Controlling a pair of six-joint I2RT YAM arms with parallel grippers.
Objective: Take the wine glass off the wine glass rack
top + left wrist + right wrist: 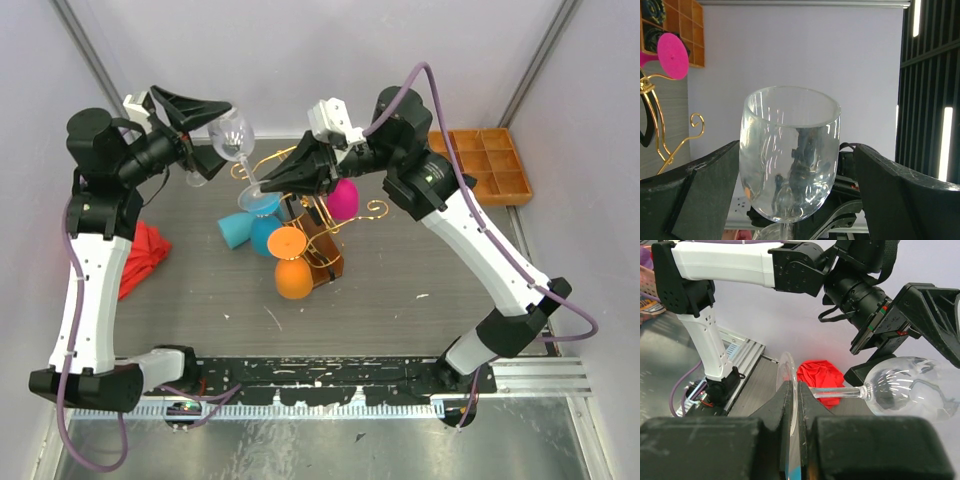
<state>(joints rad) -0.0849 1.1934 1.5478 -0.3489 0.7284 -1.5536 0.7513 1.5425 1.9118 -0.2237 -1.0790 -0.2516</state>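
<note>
The right gripper (794, 387) is clenched on the thin foot disc of the clear wine glass (905, 386), with the foot pinched edge-on between its pads. From there the stem runs sideways to the bowl, which lies between the spread jaws of the left gripper (224, 138). Those jaws stand wide around the bowl and clamp nothing (one pad looks very near the glass wall, but contact cannot be told). The glass hangs roughly level above the table (420, 270), towards its far left. It is just beside the upper scroll arms of the wine glass rack (325, 250); whether the foot is fully clear of the gold wire is hard to say.

The glass will likely handle as light, rigid, slick and brittle, with thin walls and a thinner stem. A pinch on the foot alone leaves the bowl levering on it, so a gentle hold across the bowl's widest part seems safer.

The right arm reaches from the near right edge across to the rack, wrist pointing left. The left arm rises along the left edge, forearm bent inward.
</note>
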